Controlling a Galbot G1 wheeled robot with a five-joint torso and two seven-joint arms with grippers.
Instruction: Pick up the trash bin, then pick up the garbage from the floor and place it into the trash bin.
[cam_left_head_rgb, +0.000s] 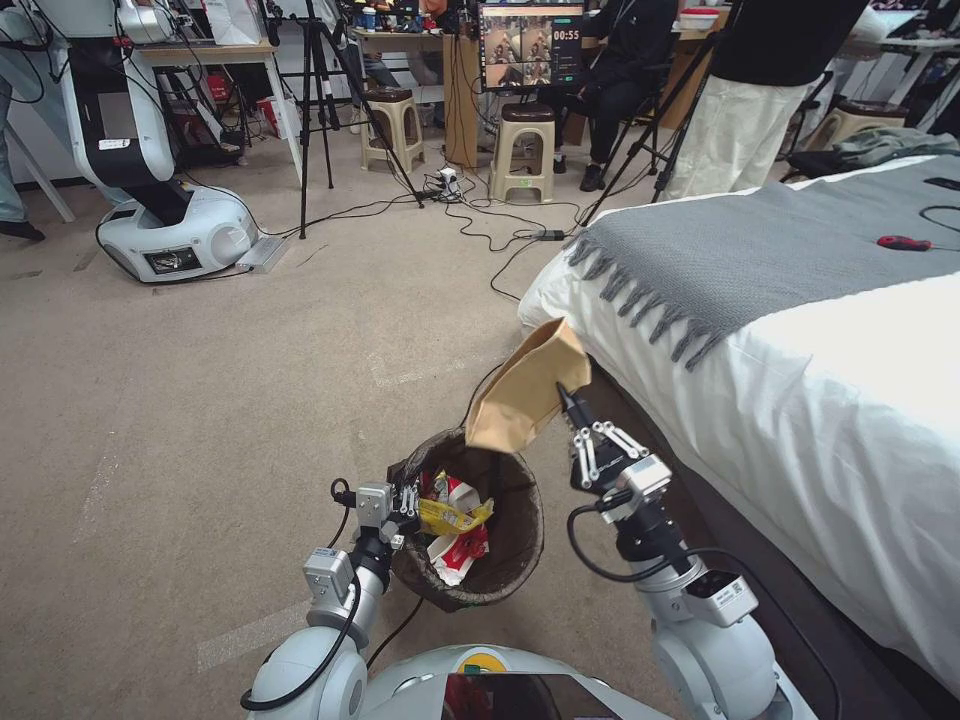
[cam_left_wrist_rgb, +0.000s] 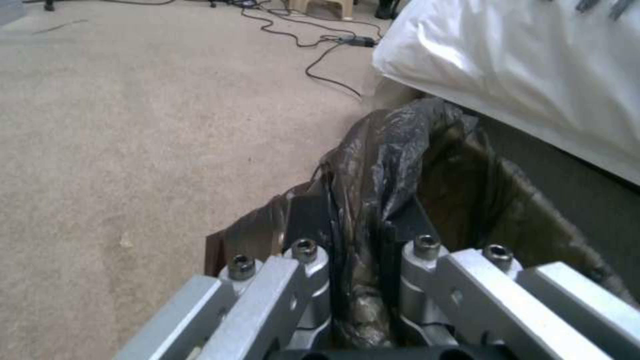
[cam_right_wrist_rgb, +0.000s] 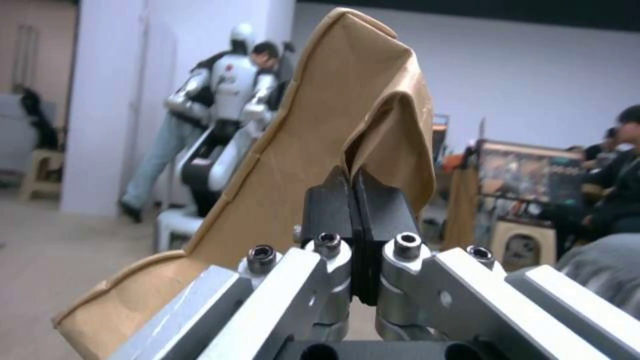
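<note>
Now the right hand (cam_left_head_rgb: 568, 402) pinches a tan paper bag (cam_left_head_rgb: 525, 385) by one edge, its dark pads (cam_right_wrist_rgb: 390, 212) pressed together on the fold, and the bag sticks up and away past the fingertips. It hangs above the far rim of the bin (cam_left_head_rgb: 520, 520), which sits just below and inward of that hand, close beside the bed (cam_left_head_rgb: 800, 400). The left hand (cam_left_head_rgb: 405, 500) clamps the bin's left rim; the wrist view shows its fingers (cam_left_wrist_rgb: 303, 220) closed on the bunched dark liner (cam_left_wrist_rgb: 387, 150). Red-and-white cups (cam_left_head_rgb: 460, 545) and a yellow wrapper (cam_left_head_rgb: 450, 517) already lie inside the bin.

The step in hand looks like the drop. To do it well, most of the bag should sit over the opening before the right hand lets go, since it is wide and stiff and now leans out beyond the rim. Tipping the wrist so the bag points down into the liner would help. The left hand should keep the bin level and its mouth open, as a sagging liner could catch the bag's corner.
</note>
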